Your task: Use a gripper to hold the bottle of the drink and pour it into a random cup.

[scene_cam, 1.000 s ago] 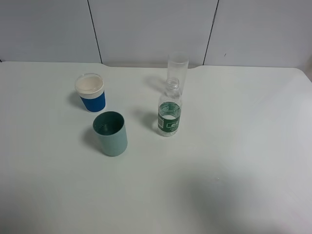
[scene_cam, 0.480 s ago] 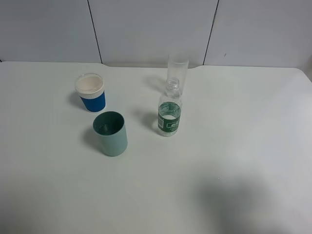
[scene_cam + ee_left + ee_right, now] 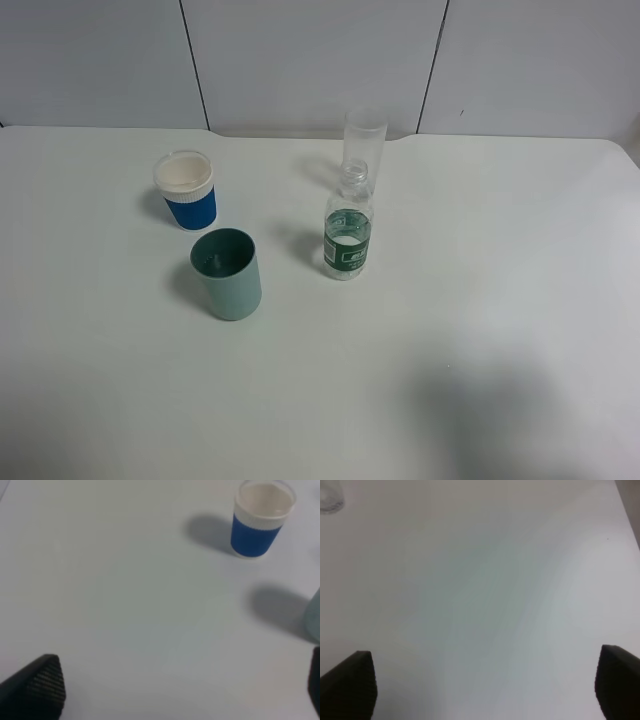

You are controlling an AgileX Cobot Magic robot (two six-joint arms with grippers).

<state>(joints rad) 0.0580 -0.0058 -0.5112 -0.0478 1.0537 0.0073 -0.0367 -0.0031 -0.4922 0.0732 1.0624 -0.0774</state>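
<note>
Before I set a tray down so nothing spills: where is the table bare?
Bare: the whole near half in front of the green cup and bottle, and the wide right side past the bottle. Crowded: the far middle, where the blue cup, green cup, bottle and clear glass cluster.

Teal-green cup (image 3: 227, 273), green-banded clear bottle (image 3: 347, 228), blue-sleeved white paper cup (image 3: 186, 190), white table (image 3: 480, 300).
</note>
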